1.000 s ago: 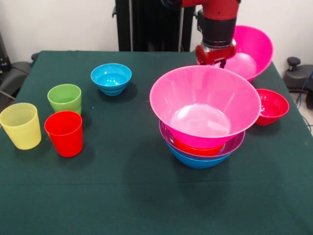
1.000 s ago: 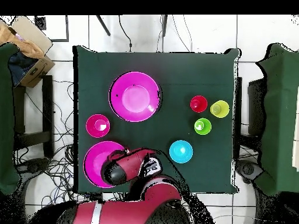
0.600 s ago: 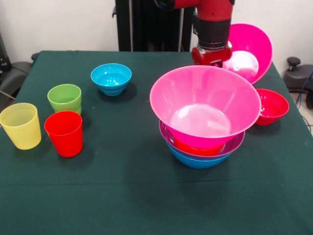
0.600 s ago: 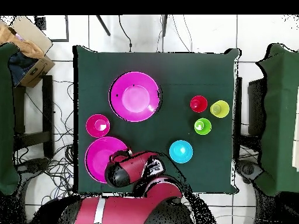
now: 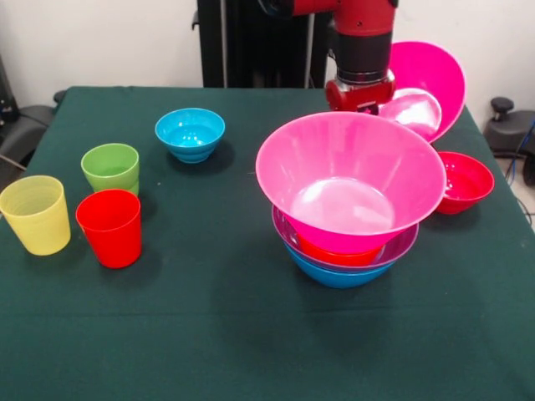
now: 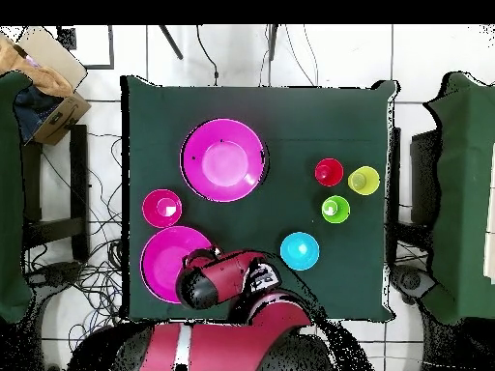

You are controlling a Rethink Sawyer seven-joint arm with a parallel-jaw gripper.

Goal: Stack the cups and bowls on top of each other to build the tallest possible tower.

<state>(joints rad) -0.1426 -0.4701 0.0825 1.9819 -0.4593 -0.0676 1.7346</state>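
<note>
The tower stands right of centre: a big pink bowl (image 5: 351, 180) on top, then orange (image 5: 338, 253), purple (image 5: 403, 245) and blue (image 5: 338, 276) bowls; from above it is one pink disc (image 6: 224, 159). Behind it my gripper (image 5: 368, 105) pushes the second large pink bowl (image 5: 428, 77) at its rim, tilted; its fingertips are hidden behind the tower's rim. Overhead, the gripper (image 6: 206, 265) sits at that bowl's (image 6: 169, 263) edge. A crimson bowl (image 5: 462, 180) lies right, a cyan bowl (image 5: 190, 132) back left. Green (image 5: 110, 167), yellow (image 5: 35, 213) and red (image 5: 109, 226) cups cluster left.
The dark green table (image 5: 217, 334) ends close behind the tilted bowl and just right of the crimson bowl (image 6: 161, 208). Chairs (image 6: 462, 193) flank the table, and a cardboard box (image 6: 48, 82) sits off one corner.
The arm has come down a little and shifted slightly sideways, pushing the tilted pink bowl with it toward the table's inside. Nothing else has moved.
</note>
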